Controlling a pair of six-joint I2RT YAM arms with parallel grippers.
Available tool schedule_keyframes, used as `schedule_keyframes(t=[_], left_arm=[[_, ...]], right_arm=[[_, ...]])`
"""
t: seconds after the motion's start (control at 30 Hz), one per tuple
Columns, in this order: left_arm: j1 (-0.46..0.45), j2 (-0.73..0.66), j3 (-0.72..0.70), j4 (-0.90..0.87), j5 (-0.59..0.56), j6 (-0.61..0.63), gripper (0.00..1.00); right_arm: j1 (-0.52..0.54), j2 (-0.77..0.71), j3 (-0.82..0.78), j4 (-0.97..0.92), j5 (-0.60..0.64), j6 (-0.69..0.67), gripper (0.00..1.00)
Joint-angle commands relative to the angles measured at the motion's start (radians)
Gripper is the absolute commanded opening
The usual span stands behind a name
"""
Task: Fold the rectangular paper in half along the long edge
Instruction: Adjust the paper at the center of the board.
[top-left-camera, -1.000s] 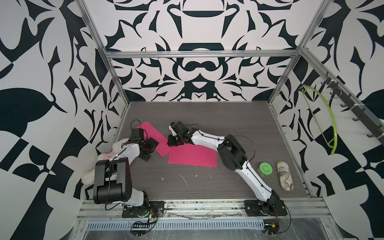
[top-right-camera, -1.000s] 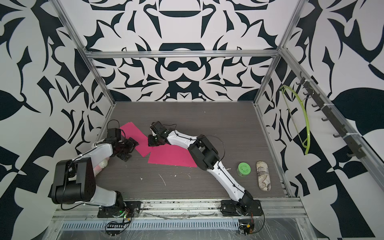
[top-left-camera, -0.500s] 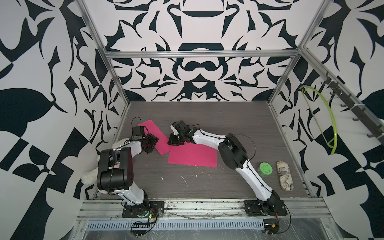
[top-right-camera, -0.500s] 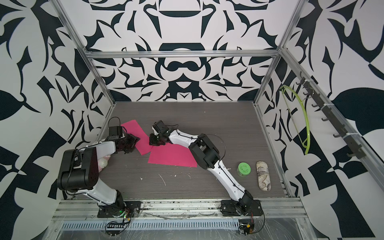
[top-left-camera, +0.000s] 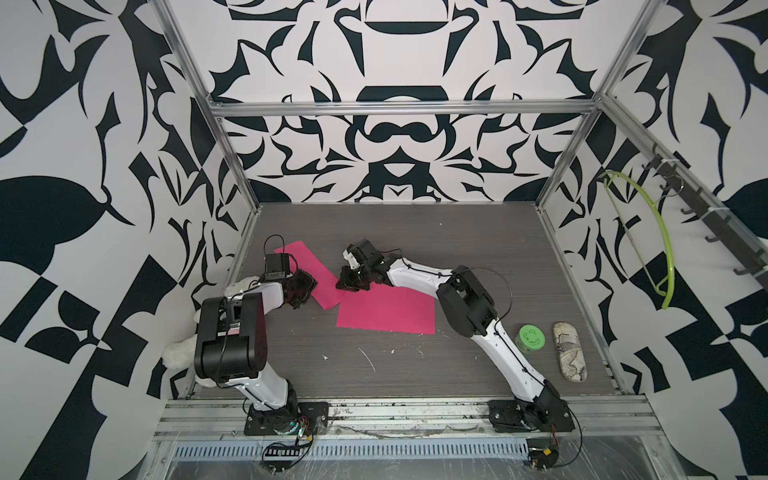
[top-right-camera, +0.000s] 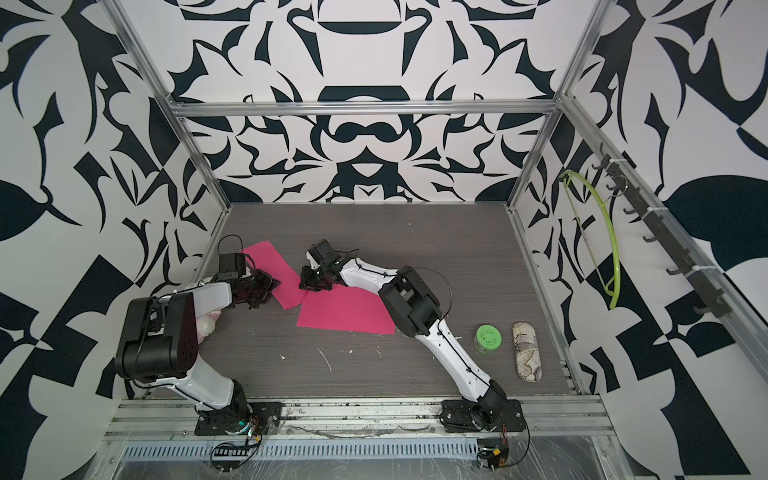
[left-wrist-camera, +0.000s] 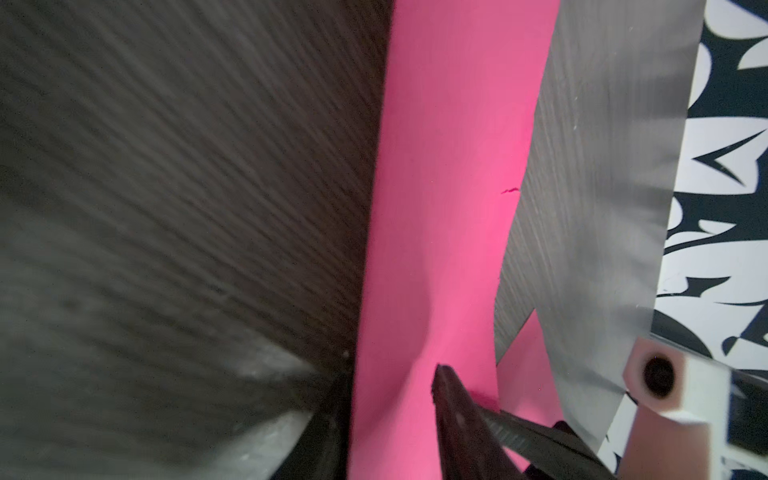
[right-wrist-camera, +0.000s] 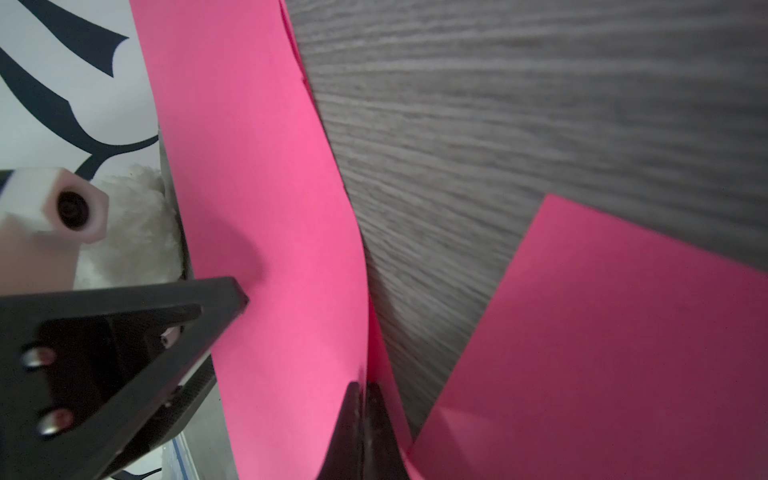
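Dark grey wood-grain desk (top-left-camera: 457, 249), white flecks near its front edge. Centre: flat pink rectangular paper sheet (top-left-camera: 386, 309), with a narrow pink paper strip (top-left-camera: 309, 266) at its corner. Right: round green lidded jar (top-left-camera: 531, 337) beside an oval map-patterned case (top-left-camera: 569, 351); left edge: white fluffy wad (top-left-camera: 178, 353).

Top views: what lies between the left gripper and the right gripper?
Only the narrow pink paper lies there, reaching from the left gripper to the right gripper; both top views show it.

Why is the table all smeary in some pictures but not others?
Left wrist view: the table is streaky and blurred, as if the camera shook; right wrist view: the pink paper is sharper, with a soft shadow on it; both top views: sharp, evenly lit.
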Motion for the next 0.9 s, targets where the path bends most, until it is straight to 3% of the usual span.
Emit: schedule_keyframes(t=[0.0,0.13,0.27,0.33,0.5,0.87], left_arm=[[-0.004,0.005,0.01,-0.105,-0.004,0.049,0.26],[-0.016,-0.011,0.065,-0.189,-0.052,0.105,0.17],[-0.036,-0.039,0.15,-0.309,-0.152,0.178,0.14],[-0.052,-0.05,0.206,-0.385,-0.233,0.225,0.14],[-0.091,-0.04,0.347,-0.547,-0.437,0.349,0.14],[-0.229,0.151,0.7,-0.813,-1.05,0.644,0.13]], right_arm=[[-0.005,-0.005,-0.025,-0.057,-0.003,0.011,0.02],[-0.004,-0.052,-0.043,-0.033,-0.007,-0.01,0.18],[-0.005,-0.123,-0.072,-0.02,0.005,-0.049,0.36],[-0.008,-0.171,-0.108,-0.007,0.022,-0.071,0.52],[-0.011,-0.283,-0.208,-0.005,0.084,-0.134,0.76],[-0.025,-0.421,-0.379,-0.017,0.141,-0.189,0.81]])
